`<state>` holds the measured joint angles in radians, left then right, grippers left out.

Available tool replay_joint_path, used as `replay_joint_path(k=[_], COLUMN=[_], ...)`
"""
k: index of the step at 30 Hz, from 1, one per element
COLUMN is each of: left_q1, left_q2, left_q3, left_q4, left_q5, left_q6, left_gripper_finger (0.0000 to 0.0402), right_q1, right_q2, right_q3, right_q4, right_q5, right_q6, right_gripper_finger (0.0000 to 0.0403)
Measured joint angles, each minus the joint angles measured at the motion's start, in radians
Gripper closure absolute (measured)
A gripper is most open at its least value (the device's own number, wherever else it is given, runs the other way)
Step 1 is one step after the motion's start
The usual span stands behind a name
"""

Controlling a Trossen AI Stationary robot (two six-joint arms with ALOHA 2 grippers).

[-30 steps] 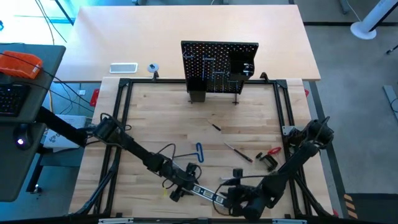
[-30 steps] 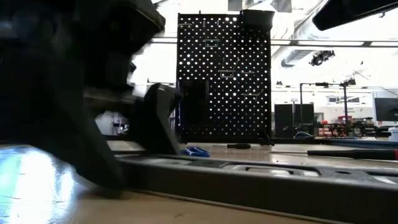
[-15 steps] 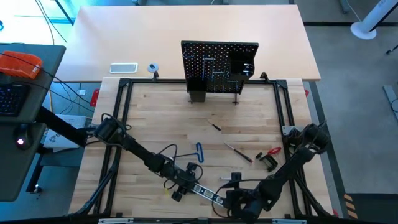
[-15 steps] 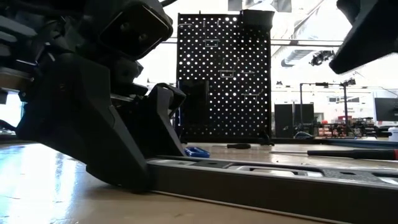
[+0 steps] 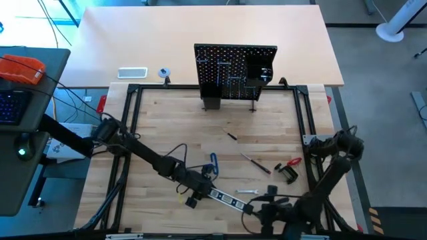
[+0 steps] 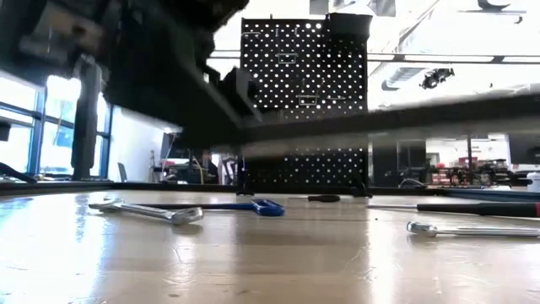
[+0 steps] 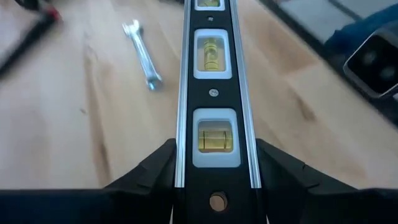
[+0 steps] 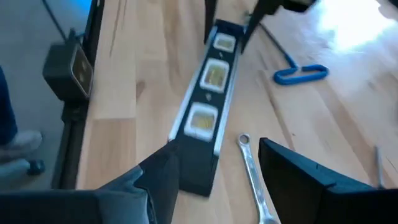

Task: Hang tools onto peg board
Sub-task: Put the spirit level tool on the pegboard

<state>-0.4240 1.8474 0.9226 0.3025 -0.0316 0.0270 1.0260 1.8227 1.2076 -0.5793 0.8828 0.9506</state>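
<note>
Left claw (image 7: 214, 171) clenched on near end of black level (image 7: 213, 93), lifted off desk (image 5: 200, 127). Right claw (image 8: 214, 165) released, fingers spread either side of level's other end, not gripping. Keep level flat, swing toward peg board (image 5: 235, 70) at desk's far edge, well apart. Clear of wrench (image 7: 144, 55) below.

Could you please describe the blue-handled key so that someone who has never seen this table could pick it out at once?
Start at the upright black peg board at the far side of the wooden table, then come towards the near edge, left of centre. The blue-handled key lies flat there, just beyond the left gripper holding the black level. It alone has a bright blue loop handle.
</note>
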Motion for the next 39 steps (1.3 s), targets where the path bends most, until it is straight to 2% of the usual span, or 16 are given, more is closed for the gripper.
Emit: replay_joint_path(k=[6, 13, 16, 20, 28, 34, 39], left_q1=[0.035, 0.038, 0.039, 0.038, 0.022, 0.002, -0.004], left_q2=[-0.097, -0.175, -0.195, -0.211, -0.211, -0.211, -0.211], left_q3=[0.001, 0.002, 0.002, 0.002, 0.003, 0.003, 0.003], left_q4=[0.003, -0.035, -0.018, -0.004, 0.096, 0.212, 0.236], left_q5=[-0.031, -0.270, -0.347, -0.427, -0.538, -0.578, -0.583], left_q6=[0.031, 0.112, 0.136, 0.153, 0.212, 0.269, 0.283], left_gripper_finger=[0.0236, 0.0236, 0.0236, 0.0236, 0.0236, 0.0236, 0.0236], right_q1=[0.077, 0.158, 0.157, 0.139, 0.022, -0.076, -0.133], right_q2=[-0.004, -0.004, -0.004, -0.004, -0.004, -0.003, -0.003], right_q3=[0.001, 0.000, -0.005, -0.005, -0.005, -0.005, -0.005], right_q4=[-0.154, -0.368, -0.424, -0.457, -0.435, -0.413, -0.411], right_q5=[0.137, 0.401, 0.445, 0.461, 0.687, 0.688, 0.689], right_q6=[0.253, 0.646, 0.751, 0.808, 0.830, 0.827, 0.825], right_gripper_finger=[0.0194, 0.0194, 0.0194, 0.0194, 0.0194, 0.0195, 0.0195])
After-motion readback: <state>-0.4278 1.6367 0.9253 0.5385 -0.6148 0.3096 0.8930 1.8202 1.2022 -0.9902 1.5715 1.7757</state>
